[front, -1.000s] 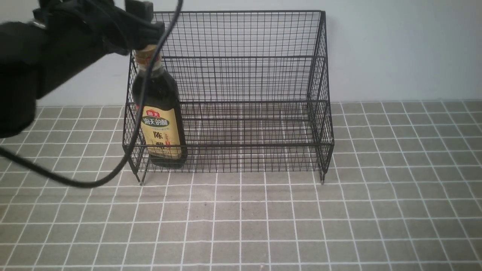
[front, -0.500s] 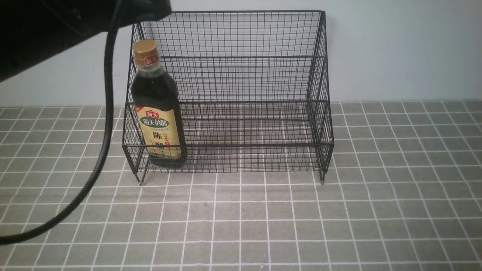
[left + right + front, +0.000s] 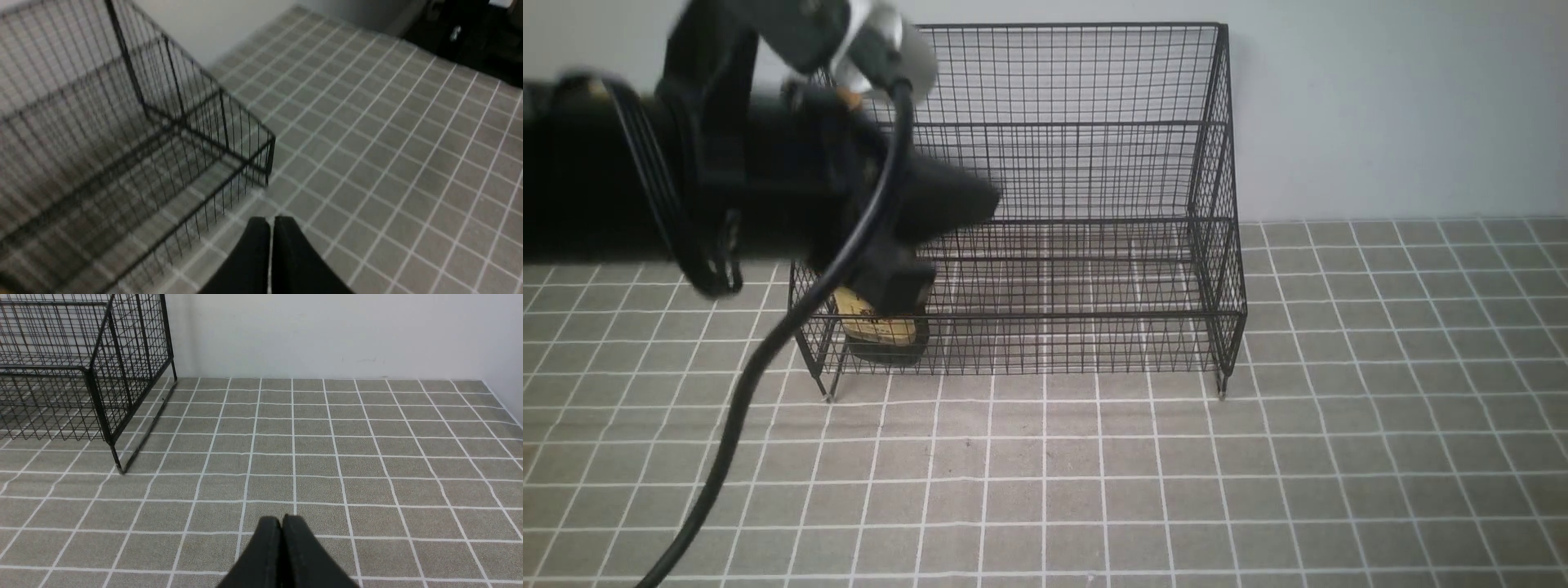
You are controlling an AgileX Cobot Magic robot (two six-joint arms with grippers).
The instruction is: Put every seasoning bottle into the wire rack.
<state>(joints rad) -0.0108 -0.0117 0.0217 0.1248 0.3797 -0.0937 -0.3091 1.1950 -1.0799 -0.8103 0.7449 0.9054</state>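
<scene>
The seasoning bottle (image 3: pixel 882 331) stands upright in the front left corner of the wire rack (image 3: pixel 1054 196). Only its dark base and the lower tan label show; my left arm hides the rest. My left gripper (image 3: pixel 988 202) is blurred, points right in front of the rack, and holds nothing. In the left wrist view its jaws (image 3: pixel 271 220) are shut and empty over the tiles beside the rack's front corner (image 3: pixel 267 157). My right gripper (image 3: pixel 282 518) is shut and empty over bare tiles, right of the rack (image 3: pixel 98 375). The right gripper is out of the front view.
A grey tiled tabletop (image 3: pixel 1176 474) stretches in front of and right of the rack. A white wall (image 3: pixel 1380 106) stands behind. The left arm's black cable (image 3: pixel 735 408) hangs down over the front left tiles.
My left arm let go of the bottle's cap, lifted away, then swung down across the front of the bottle. The bottle stays standing in the rack.
</scene>
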